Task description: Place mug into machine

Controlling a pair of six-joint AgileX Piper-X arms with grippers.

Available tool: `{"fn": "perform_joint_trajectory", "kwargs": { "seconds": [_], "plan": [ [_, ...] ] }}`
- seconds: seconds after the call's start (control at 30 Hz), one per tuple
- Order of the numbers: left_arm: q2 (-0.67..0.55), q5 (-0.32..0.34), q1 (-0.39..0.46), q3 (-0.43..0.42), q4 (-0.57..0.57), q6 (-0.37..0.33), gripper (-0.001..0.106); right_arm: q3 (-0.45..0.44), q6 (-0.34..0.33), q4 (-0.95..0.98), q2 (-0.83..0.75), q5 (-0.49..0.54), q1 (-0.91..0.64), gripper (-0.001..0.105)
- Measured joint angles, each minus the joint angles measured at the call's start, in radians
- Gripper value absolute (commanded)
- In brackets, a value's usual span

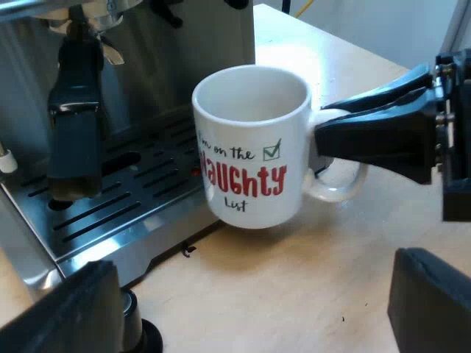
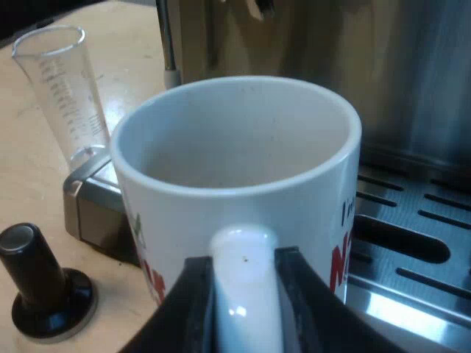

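1. Your right gripper: fingers clamped on either side of the mug's handle. From the left wrist view you see the same gripper gripping that handle side-on.
2. Mug: white, upright, nothing inside. It carries red and black lettering and a green tick box. Its base sits at the front edge of the drip tray. You cannot tell whether it rests there or hangs just above.
3. Your left gripper: fingers spread wide, nothing between them, near the mug and over the table.
4. Drip tray: slotted metal, at the foot of the espresso machine, just beside the mug.
5. Holder's dark handle: juts out of the machine's front, above the tray and apart from the mug.
6. Tamper: black knob, standing on the table near the tray's corner.
7. Measuring glass: clear, upright, beside the tray's corner.
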Motion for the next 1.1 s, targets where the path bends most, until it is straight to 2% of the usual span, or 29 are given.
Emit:
{"fn": "perform_joint_trajectory", "kwargs": {
  "seconds": [0.3, 0.47, 0.6, 0.93, 1.1],
  "plan": [
    [0.000, 0.003, 0.000, 0.000, 0.000, 0.000, 0.075, -0.015, 0.000, -0.070, 0.073, 0.000, 0.000, 0.000],
    [0.000, 0.041, 0.000, 0.000, 0.000, 0.000, 0.075, -0.090, 0.000, -0.070, 0.149, 0.004, 0.000, 0.000],
    [0.000, 0.045, 0.000, 0.000, 0.000, 0.000, 0.075, -0.156, 0.000, -0.072, 0.212, 0.021, 0.000, 0.000],
    [0.000, 0.047, 0.000, 0.000, 0.000, 0.000, 0.075, -0.229, 0.001, -0.100, 0.309, 0.078, 0.000, 0.000],
    [0.000, 0.063, 0.000, 0.000, 0.000, 0.000, 0.075, -0.262, 0.048, -0.107, 0.342, 0.088, -0.021, 0.000]
  ]
}}
